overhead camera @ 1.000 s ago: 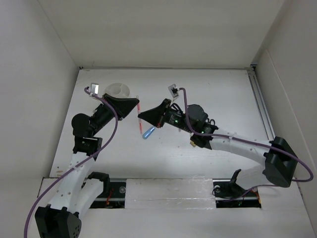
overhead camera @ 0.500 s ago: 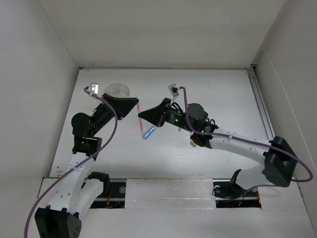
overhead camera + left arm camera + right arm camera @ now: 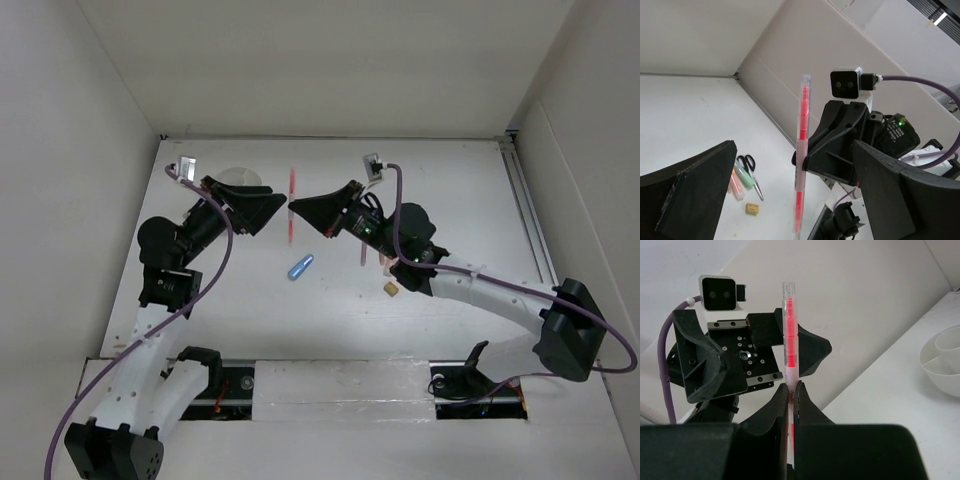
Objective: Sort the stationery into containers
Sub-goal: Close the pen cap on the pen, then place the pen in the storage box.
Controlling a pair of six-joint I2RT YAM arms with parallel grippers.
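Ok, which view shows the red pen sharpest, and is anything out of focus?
Top external: red pen thin and faint. Left wrist: pen crisp, near fingers dark and blurred. Right wrist: pen crisp and brightly lit; divided white cup slightly soft at the frame edge.

From here the left gripper point(image 3: 268, 210) covers most of the white cup point(image 3: 240, 176). The lower end of the red pen point(image 3: 789, 335) sticks out below the right gripper point(image 3: 792, 387).

A thin red clear-barrelled pen point(image 3: 802, 115) stands upright, pinched by the black right gripper point(image 3: 803, 151), between the widely parted fingers point(image 3: 695, 190) of the left gripper point(image 3: 792, 147). On the white table point(image 3: 685, 110), near its walled edge, lie black-handled scissors point(image 3: 751, 172), a green highlighter point(image 3: 743, 175), an orange highlighter point(image 3: 733, 183) and a small tan eraser cube point(image 3: 752, 208).
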